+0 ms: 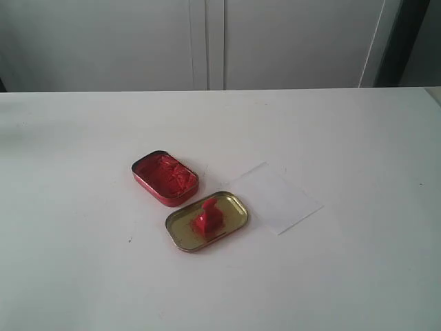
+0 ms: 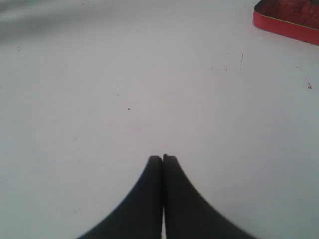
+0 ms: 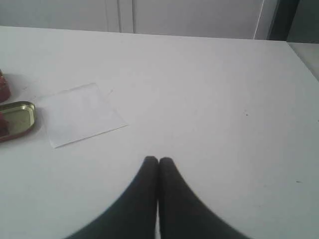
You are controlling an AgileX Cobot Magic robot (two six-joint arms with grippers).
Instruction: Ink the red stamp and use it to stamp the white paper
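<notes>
Plainly, the left gripper (image 2: 162, 158) and right gripper (image 3: 158, 160) were closed and empty. The red stamp (image 1: 208, 219) stood upright in the gold lid (image 1: 235, 203), just beside the white paper (image 1: 279, 200). A clean pickup would probably need the jaws opened first, then closed squarely on the narrow handle.

We count one red stamp (image 1: 207, 219), one sheet of white paper (image 1: 275, 198), one red tin (image 1: 166, 178) holding red ink and one gold-coloured tin lid (image 1: 233, 210). We count two black grippers: one left gripper (image 2: 162, 158) and one right gripper (image 3: 158, 160). We count one white table (image 1: 358, 138).
</notes>
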